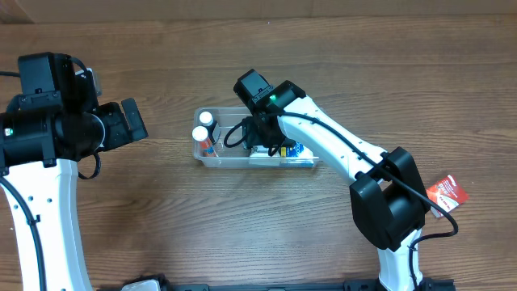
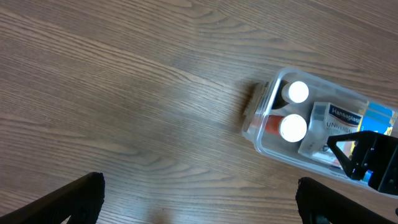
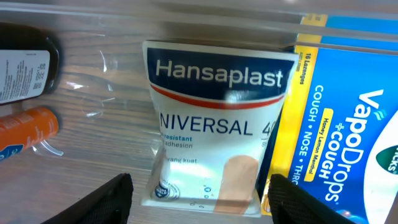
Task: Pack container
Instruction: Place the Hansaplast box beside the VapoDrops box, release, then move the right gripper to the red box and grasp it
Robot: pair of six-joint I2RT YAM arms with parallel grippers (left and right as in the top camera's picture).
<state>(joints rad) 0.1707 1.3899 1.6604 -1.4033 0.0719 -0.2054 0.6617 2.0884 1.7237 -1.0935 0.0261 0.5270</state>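
Note:
The clear plastic container (image 1: 212, 160) sits at the table's middle. It also shows in the left wrist view (image 2: 261, 134). Inside lie two white-capped bottles (image 1: 203, 128), a white Hansaplast box (image 3: 214, 118) and a blue VapoDrops box (image 3: 348, 124). My right gripper (image 3: 200, 202) is open, right above the Hansaplast box, its fingers either side of it; in the overhead view it (image 1: 266, 139) hangs over the container. My left gripper (image 2: 199, 199) is open and empty over bare wood, left of the container.
A red-and-white packet (image 1: 447, 194) lies on the table at the right, beside the right arm's base. The wooden table (image 1: 242, 218) stretches around the container.

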